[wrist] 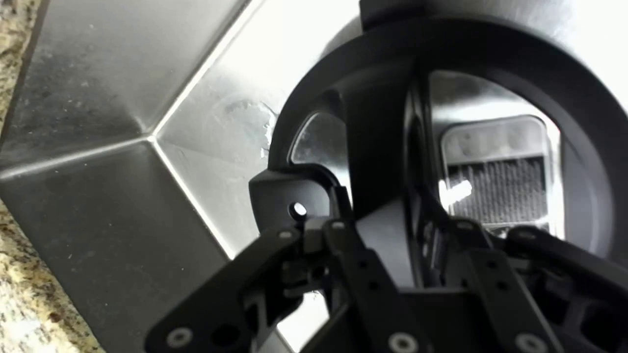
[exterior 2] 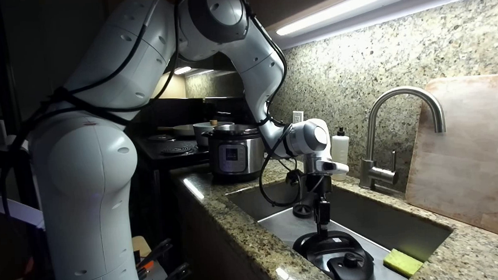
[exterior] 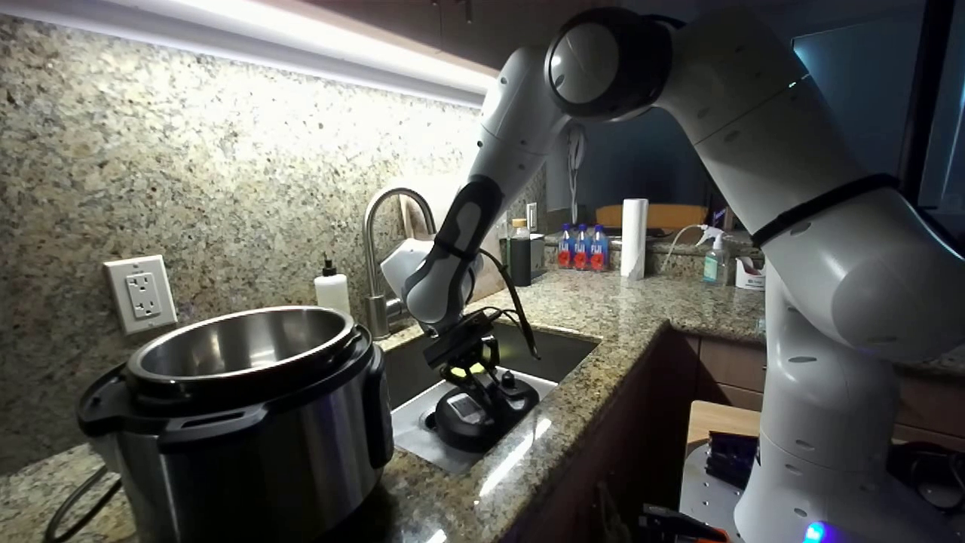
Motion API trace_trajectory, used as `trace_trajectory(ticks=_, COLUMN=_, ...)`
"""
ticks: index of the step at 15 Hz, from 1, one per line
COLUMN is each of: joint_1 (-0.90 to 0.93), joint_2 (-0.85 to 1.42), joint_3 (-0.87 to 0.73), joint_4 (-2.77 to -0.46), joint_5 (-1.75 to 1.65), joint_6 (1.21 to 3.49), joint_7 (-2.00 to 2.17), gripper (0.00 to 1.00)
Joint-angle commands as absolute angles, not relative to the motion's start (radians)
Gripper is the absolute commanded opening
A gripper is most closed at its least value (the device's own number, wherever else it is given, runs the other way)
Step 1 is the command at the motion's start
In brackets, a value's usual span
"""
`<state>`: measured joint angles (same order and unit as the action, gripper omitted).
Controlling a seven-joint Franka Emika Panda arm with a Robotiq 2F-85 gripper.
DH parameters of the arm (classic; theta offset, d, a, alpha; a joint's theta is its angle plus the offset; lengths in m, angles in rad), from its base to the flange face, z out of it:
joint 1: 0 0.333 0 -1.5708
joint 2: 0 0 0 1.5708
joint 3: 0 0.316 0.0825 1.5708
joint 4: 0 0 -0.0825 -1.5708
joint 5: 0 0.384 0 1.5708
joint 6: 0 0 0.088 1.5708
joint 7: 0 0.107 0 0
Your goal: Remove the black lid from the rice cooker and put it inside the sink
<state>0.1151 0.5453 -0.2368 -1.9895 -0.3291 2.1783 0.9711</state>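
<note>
The black lid (exterior: 458, 431) is inside the sink (exterior: 567, 350), low over its floor; whether it touches the floor is hard to tell. In an exterior view the lid (exterior 2: 319, 254) looks about level, with its knob toward the camera. My gripper (wrist: 385, 211) points down with a finger on each side of the lid's raised handle and is partly open. It also shows above the lid in an exterior view (exterior 2: 322, 229). The rice cooker (exterior: 260, 467) stands on the counter, uncovered, its steel inner pot (exterior: 249, 343) showing.
A curved faucet (exterior 2: 372, 129) rises behind the sink, near a leaning board (exterior 2: 469, 157) and a soap bottle (exterior: 332, 292). A yellow sponge (exterior 2: 402, 262) lies in the sink beside the lid. The granite counter edge (exterior: 573, 411) borders the sink in front.
</note>
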Motion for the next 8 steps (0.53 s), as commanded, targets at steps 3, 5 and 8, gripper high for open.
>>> trace_trajectory(ticks=3, joint_1=0.081, joint_2=0.501, joint_3=-0.241, joint_4=-1.992, joint_5=-0.342, joint_6=2.18, joint_7=0.947, gripper=0.8)
trace_trajectory(ticks=5, joint_1=0.076, joint_2=0.487, joint_3=-0.241, joint_4=-1.993, joint_5=-0.342, joint_6=2.176, joint_7=0.936, gripper=0.93)
trace_trajectory(ticks=8, joint_1=0.07, joint_2=0.462, joint_3=-0.237, joint_4=-2.001, joint_5=-0.341, joint_6=2.178, joint_7=0.923, gripper=1.0)
